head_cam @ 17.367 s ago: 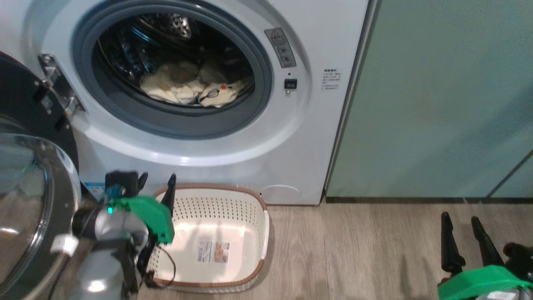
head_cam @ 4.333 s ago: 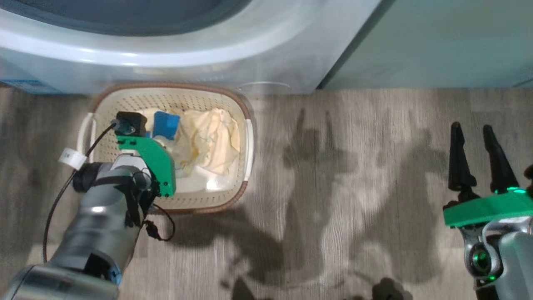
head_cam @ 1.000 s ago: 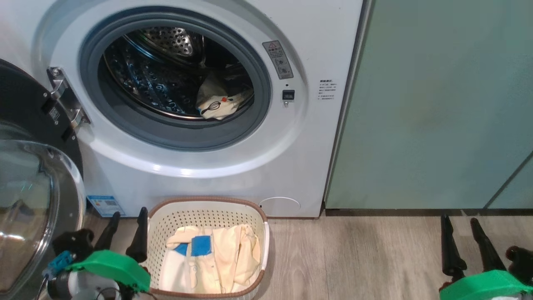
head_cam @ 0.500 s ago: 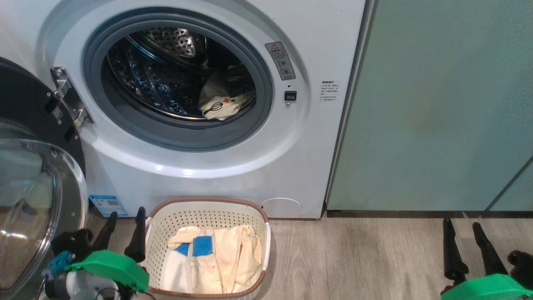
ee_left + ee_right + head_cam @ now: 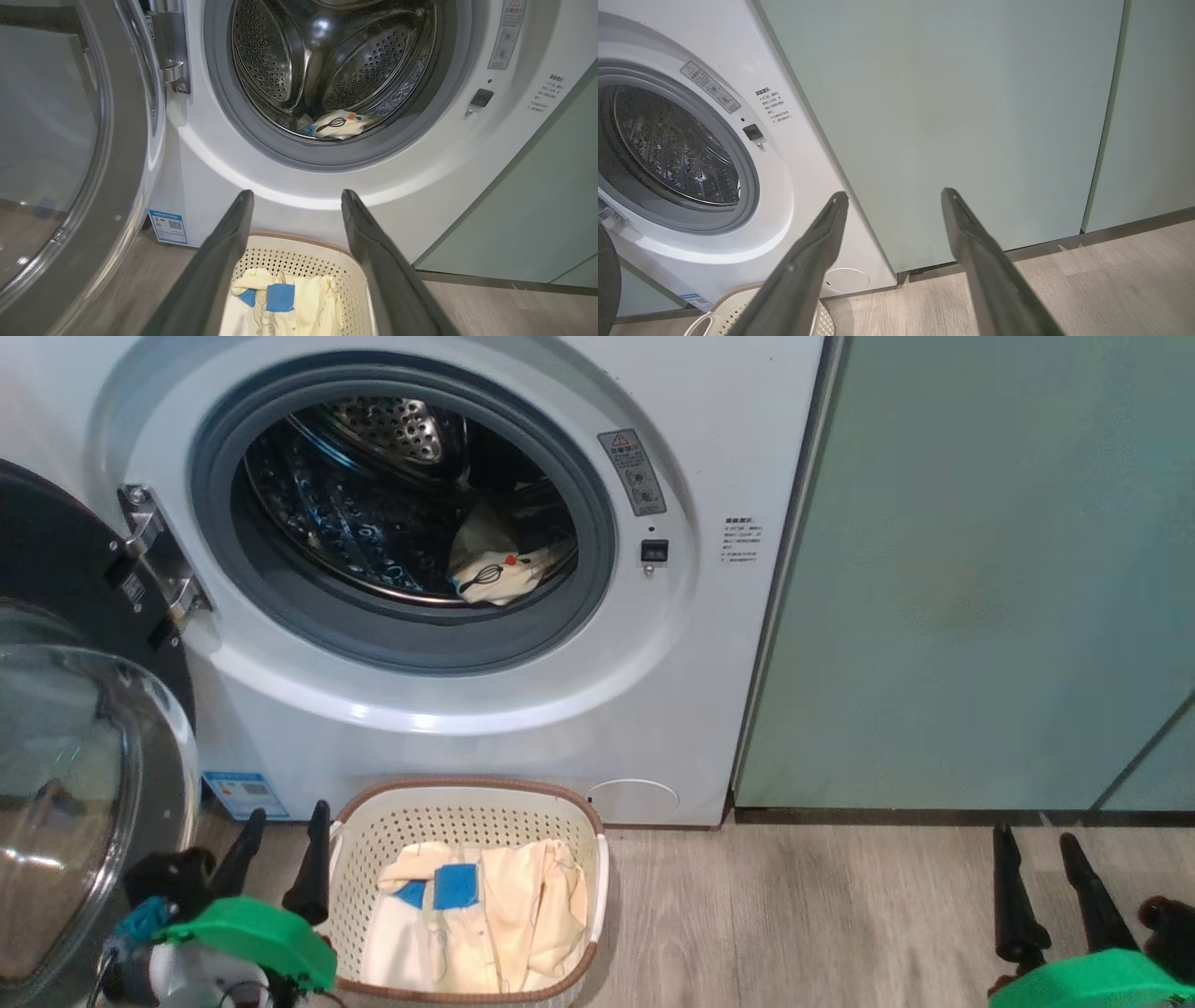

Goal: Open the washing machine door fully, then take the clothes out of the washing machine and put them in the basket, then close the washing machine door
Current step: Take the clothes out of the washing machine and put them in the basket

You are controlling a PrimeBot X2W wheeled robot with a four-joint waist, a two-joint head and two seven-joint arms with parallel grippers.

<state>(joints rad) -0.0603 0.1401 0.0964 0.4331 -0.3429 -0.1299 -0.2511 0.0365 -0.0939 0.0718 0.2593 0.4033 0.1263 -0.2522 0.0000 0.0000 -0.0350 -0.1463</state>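
The big white front-loading washing machine (image 5: 523, 728) has its black-rimmed glass door (image 5: 75, 803) swung wide left, one cream garment (image 5: 495, 571) in its steel drum (image 5: 345, 523), and cream-and-blue clothes (image 5: 485, 915) heaped in the perforated cream basket (image 5: 448, 821) below.

Flat, matt pale green cabinet panels (image 5: 980, 569) stand upright, divided by a thin dark seam (image 5: 1105, 116), their foot closed by a narrow dark plinth strip (image 5: 887, 816) that meets a grey-brown wood-grain plank floor (image 5: 794, 915).
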